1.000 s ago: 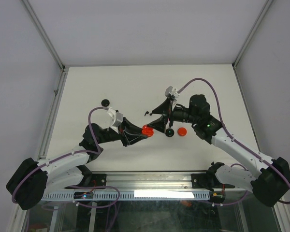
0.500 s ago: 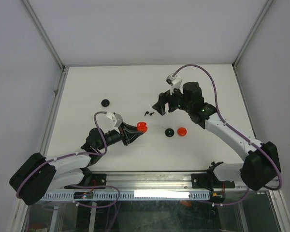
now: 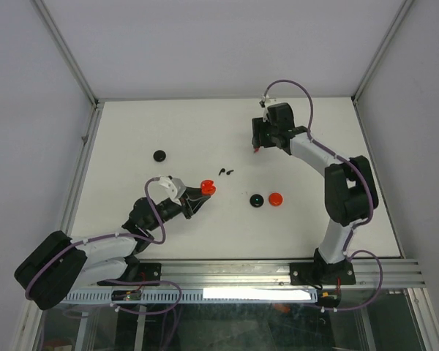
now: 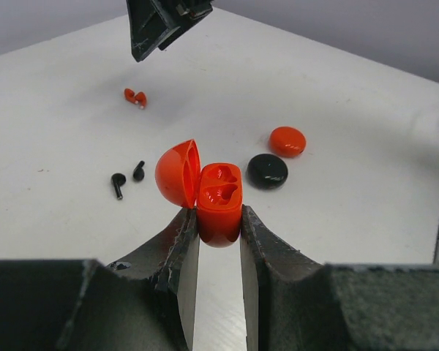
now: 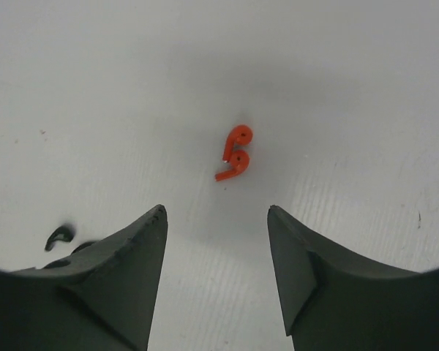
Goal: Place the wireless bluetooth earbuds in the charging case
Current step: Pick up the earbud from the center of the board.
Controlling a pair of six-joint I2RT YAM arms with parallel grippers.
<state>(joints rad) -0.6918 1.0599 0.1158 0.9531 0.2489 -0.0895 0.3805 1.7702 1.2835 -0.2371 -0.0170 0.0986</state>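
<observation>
Tiny, light, slick red buds (image 5: 234, 153), touching at far right, probably want a stem-pinch from the spread right gripper (image 5: 216, 212); left gripper (image 4: 218, 219) pinches the open case (image 4: 219, 197).

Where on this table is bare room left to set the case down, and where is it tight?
Bare: the far-left corner beyond the lone black disc; the near strip between the red disc and the rail. Tight: the middle, among the black earbuds, the held red case and the second black disc.
</observation>
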